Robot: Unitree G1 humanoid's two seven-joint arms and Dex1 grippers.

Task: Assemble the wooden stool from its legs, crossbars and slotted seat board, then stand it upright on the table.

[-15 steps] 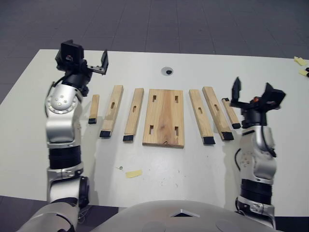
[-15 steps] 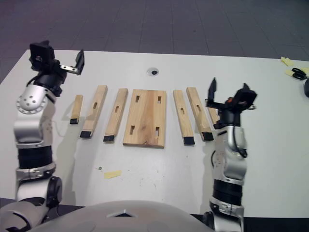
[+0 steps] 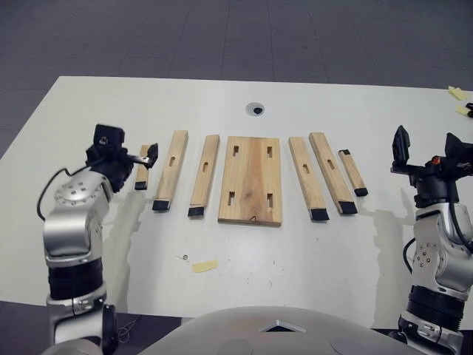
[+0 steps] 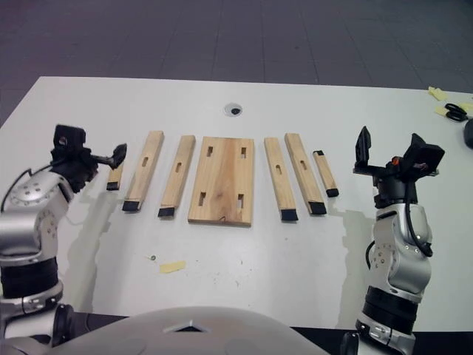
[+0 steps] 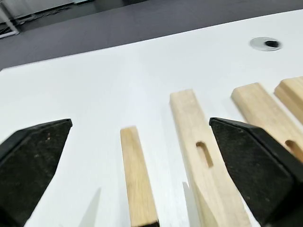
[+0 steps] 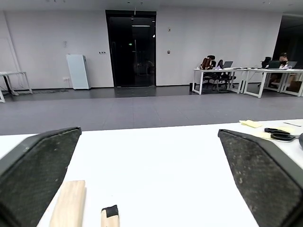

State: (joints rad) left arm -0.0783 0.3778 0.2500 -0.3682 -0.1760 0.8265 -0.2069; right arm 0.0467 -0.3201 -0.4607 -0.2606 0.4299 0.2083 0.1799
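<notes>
The slotted seat board (image 3: 251,180) lies flat at the table's middle. Two long legs (image 3: 171,170) (image 3: 205,174) lie left of it and two more (image 3: 307,177) (image 3: 332,172) right of it. One short crossbar (image 3: 143,166) ends the row on the left and another (image 3: 352,171) on the right. My left gripper (image 5: 140,123) is open, held well above the table near the left crossbar (image 5: 137,179). My right gripper (image 3: 429,148) is open and held up, to the right of the right crossbar (image 6: 110,215), touching nothing.
A round cable hole (image 3: 256,109) sits in the table behind the board. A scrap of yellow tape (image 3: 205,265) and a small screw (image 3: 185,257) lie near the front. Yellow notes (image 3: 458,92) and scissors (image 4: 458,111) rest at the far right edge.
My left gripper has dropped from its raised spot down towards the left crossbar, still well above it. My right gripper has moved right, uncovering the right crossbar. The wooden parts have not moved.
</notes>
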